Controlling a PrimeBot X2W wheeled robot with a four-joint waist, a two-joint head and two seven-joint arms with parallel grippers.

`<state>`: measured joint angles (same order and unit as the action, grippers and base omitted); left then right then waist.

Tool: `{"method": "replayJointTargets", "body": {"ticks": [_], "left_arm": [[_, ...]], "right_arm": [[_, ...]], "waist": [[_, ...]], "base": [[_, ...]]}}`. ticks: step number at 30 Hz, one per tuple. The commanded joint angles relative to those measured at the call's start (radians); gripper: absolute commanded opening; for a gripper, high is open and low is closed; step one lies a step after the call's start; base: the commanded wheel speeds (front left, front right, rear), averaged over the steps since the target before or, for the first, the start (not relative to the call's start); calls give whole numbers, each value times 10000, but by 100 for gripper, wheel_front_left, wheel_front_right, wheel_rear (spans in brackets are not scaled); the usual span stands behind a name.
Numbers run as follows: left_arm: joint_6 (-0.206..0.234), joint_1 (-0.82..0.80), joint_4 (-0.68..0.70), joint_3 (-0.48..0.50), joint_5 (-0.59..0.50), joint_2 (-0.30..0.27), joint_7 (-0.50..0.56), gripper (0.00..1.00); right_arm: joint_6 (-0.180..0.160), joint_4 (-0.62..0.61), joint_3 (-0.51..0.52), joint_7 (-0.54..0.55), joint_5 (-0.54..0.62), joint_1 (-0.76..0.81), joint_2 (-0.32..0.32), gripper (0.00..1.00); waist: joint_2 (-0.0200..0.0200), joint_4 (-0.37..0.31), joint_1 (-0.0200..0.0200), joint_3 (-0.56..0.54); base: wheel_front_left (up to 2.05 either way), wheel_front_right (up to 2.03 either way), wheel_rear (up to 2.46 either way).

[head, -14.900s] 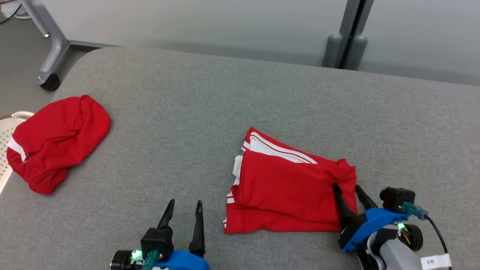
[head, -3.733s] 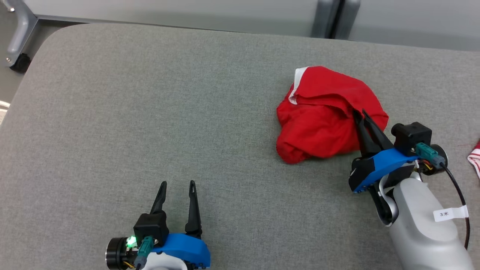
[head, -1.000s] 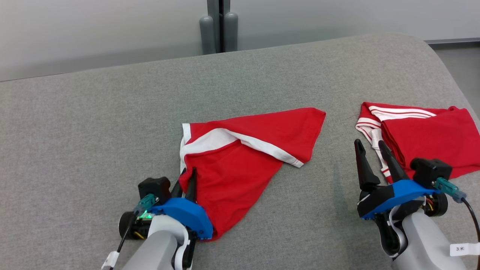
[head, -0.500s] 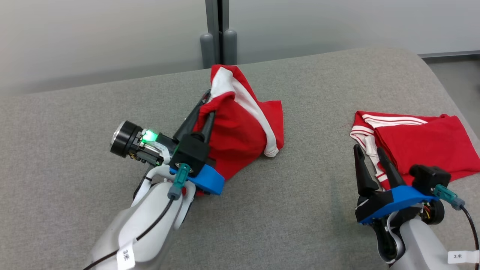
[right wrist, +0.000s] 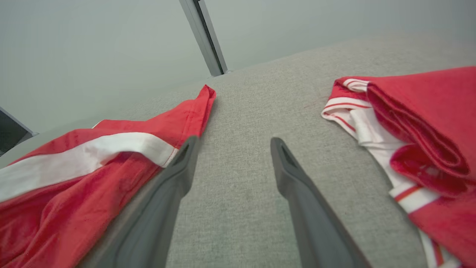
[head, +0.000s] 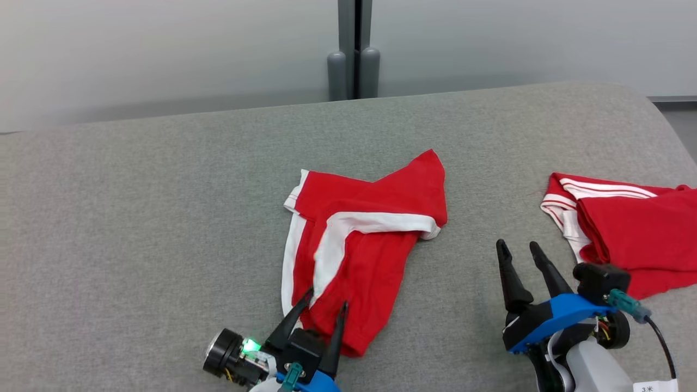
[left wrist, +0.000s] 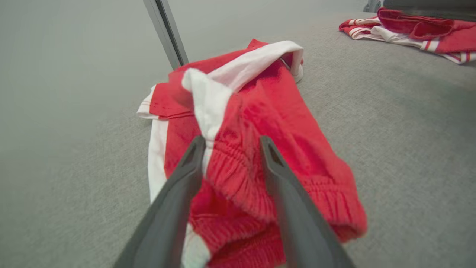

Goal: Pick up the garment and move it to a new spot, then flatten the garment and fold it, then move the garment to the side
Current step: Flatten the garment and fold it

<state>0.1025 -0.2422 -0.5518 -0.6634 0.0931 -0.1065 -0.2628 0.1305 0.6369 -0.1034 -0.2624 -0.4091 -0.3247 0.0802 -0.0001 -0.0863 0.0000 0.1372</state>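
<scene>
Since half a second ago the left claw (head: 327,298) has moved across at the same height, fingers apart: the garment (head: 362,245) now lies spread on the grey tabletop (head: 163,218) instead of bunched between the open fingers.

Head view: garment mid-tabletop, white stripe up, near end under the left claw, fingers apart. Right claw (head: 520,251) also open, over bare tabletop between the garment and a second, folded red garment (head: 637,239) at far right.

Left wrist view: elastic waistband sits between the spread fingers. Whether the tips touch the cloth is hard to tell.

Right wrist view: fingers wide apart, nothing between them, garment to their left, folded one to their right.
</scene>
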Motion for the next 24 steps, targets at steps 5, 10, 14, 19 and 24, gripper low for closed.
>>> {"method": "replayJointTargets", "body": {"ticks": [5, 10, 14, 19, 24], "left_arm": [[96, 509, 146, 264, 204, 337, -27, 100], [149, 625, 507, 557, 282, 488, -27, 100], [106, 684, 700, 641, 213, 538, -27, 100], [71, 672, 789, 730, 180, 565, -26, 100], [100, 662, 1011, 656, 330, 569, -27, 100]], "right_arm": [[3, 335, -640, -29, 90, -141, 185, 100], [3, 860, -1226, -29, 497, -564, 490, 100], [3, 1356, -1306, -29, 950, -850, 662, 100], [3, 1777, -752, -29, 1734, -1081, 773, 100], [3, 2043, -304, -29, 2481, -1262, 794, 100]], "waist": [[1, 537, 0, 132], [1, 1193, 0, 247], [1, 1732, 0, 346], [1, 2167, 0, 496], [1, 2408, 0, 625]], "base": [[0, 0, 0], [0, 0, 0], [0, 0, 0], [0, 0, 0], [0, 0, 0]]}}
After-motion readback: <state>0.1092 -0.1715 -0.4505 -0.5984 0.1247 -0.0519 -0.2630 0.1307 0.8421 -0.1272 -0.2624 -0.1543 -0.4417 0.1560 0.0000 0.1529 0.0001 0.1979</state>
